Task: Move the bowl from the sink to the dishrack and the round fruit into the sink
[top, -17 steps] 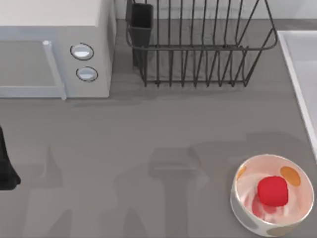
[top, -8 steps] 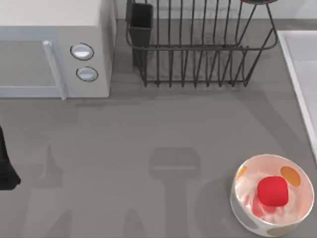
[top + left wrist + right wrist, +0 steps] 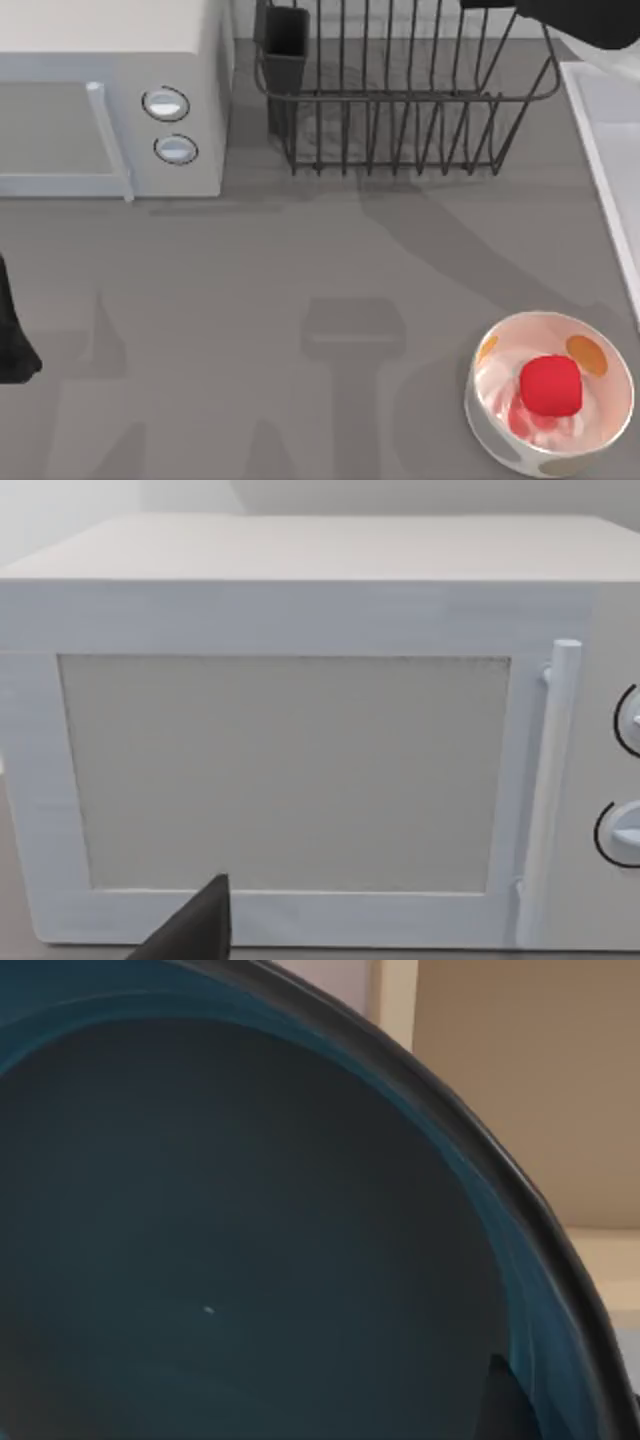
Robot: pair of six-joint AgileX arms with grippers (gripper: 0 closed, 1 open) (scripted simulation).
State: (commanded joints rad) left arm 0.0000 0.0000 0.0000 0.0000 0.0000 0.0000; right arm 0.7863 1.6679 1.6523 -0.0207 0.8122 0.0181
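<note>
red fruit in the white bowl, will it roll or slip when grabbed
The fruit looks smooth and rounded, so it may well slip in a loose pinch. It sits low in the white bowl, whose curved wall would probably stop it rolling away, though a nudge could shift it inside. It is small next to the bowl, so likely light.

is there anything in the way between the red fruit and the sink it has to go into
Yes, in part. The round fruit sits inside a white spotted bowl, so that bowl's wall surrounds it and it must be lifted out first. Beyond that, nothing visible lies on the grey table between the bowl and the sink along the right edge.
</note>
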